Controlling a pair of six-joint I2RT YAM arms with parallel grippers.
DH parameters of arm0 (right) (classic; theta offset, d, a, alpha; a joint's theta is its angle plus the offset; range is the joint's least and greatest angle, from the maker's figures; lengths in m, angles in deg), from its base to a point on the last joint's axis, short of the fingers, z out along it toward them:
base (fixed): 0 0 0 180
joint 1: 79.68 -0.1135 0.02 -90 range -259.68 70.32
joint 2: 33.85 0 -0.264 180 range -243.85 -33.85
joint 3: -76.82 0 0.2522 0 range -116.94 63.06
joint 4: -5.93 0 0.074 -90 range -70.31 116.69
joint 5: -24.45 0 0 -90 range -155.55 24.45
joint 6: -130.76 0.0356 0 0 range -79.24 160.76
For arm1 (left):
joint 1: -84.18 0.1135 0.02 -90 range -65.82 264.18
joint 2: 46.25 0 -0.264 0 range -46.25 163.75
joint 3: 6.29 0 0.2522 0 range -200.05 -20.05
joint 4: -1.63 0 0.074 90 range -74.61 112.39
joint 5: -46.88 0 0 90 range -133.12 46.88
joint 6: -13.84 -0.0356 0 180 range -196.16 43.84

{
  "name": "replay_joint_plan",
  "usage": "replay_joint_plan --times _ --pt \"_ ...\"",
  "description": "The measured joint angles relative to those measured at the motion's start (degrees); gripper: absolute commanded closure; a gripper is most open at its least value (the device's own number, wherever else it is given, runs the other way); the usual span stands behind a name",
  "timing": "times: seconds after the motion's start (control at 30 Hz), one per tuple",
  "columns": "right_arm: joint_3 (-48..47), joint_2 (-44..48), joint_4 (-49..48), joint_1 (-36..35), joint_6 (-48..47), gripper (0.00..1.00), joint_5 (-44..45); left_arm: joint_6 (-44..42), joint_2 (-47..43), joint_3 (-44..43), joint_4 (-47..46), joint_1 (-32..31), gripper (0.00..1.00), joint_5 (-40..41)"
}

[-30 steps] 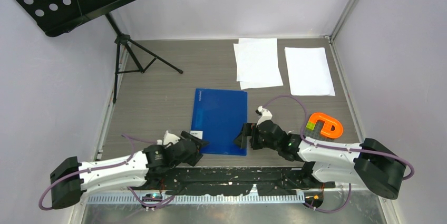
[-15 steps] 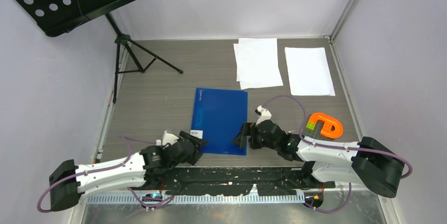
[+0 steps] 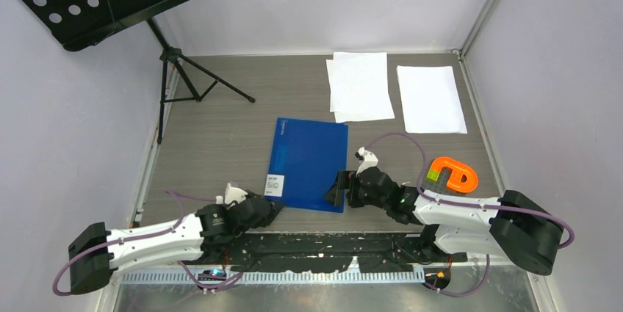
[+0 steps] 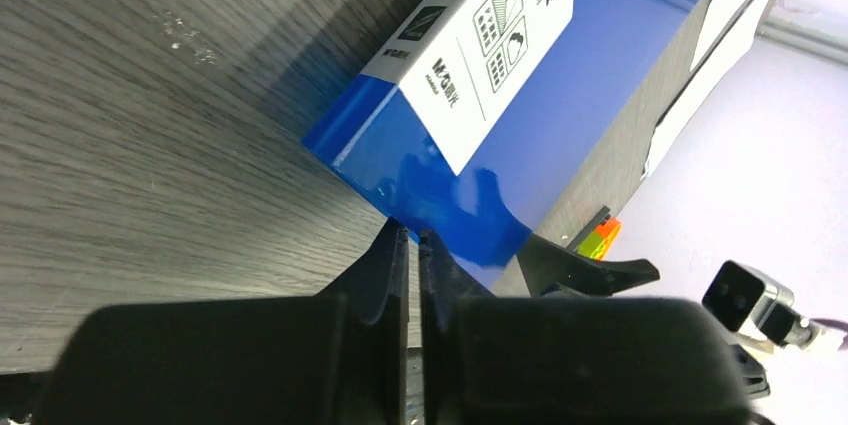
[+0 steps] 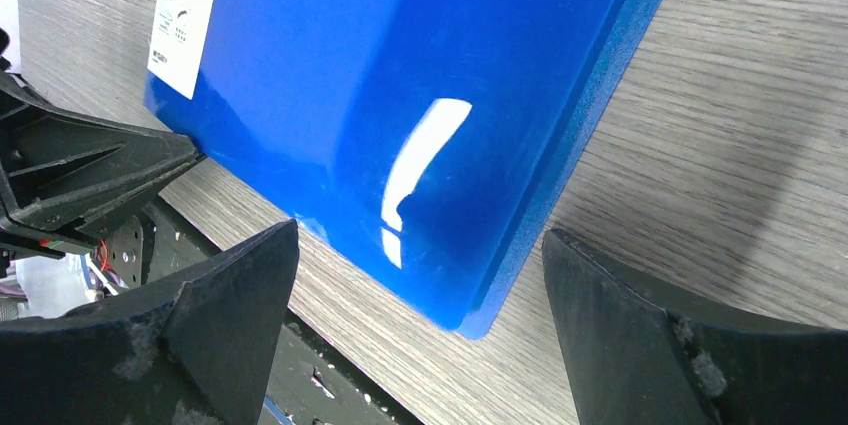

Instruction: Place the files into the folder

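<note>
Blue clip file folder [image 3: 308,165] lies on bench [image 3: 220,128]. My left pincer [image 4: 412,237] is nearly closed at its near-left corner, hold unclear. Right pincer [image 5: 420,235] is wide open, empty, at near-right corner. Pinch cover only, lift slowly.

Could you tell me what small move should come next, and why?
Probably close the right gripper on the near right corner of the blue folder to start opening it. The folder lies shut and flat, that gripper is open astride the corner, the left gripper is shut at its near edge, and the paper sheets lie beyond it.
</note>
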Motion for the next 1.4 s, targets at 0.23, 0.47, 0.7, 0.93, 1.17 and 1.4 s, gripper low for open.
replay_joint_plan --times 0.23,0.47,0.7,0.93,1.17,1.4 --pt "0.0 0.6 0.7 0.0 0.2 0.03 0.0 -0.1 -2.9 1.3 -0.7 0.0 1.0 0.0" --pt "0.0 0.9 -0.3 0.7 2.3 0.02 -1.4 -0.1 -5.9 2.8 -0.7 0.0 1.0 0.0" --pt "0.2 0.5 -3.8 2.1 4.9 0.01 -3.2 -0.1 -8.0 3.3 -0.7 0.0 1.0 0.2" --pt "0.3 -2.1 -7.0 4.4 6.6 0.0 -5.6 -0.1 -9.7 3.7 -1.1 0.0 1.0 0.2" --pt "0.8 -3.2 -8.9 5.9 7.5 0.0 -6.2 -0.1 -9.9 3.8 -1.6 0.0 0.98 0.2" --pt "2.0 -3.3 -9.4 6.1 7.9 0.0 -6.4 -0.2 -9.0 3.8 -1.6 0.0 0.51 0.5"
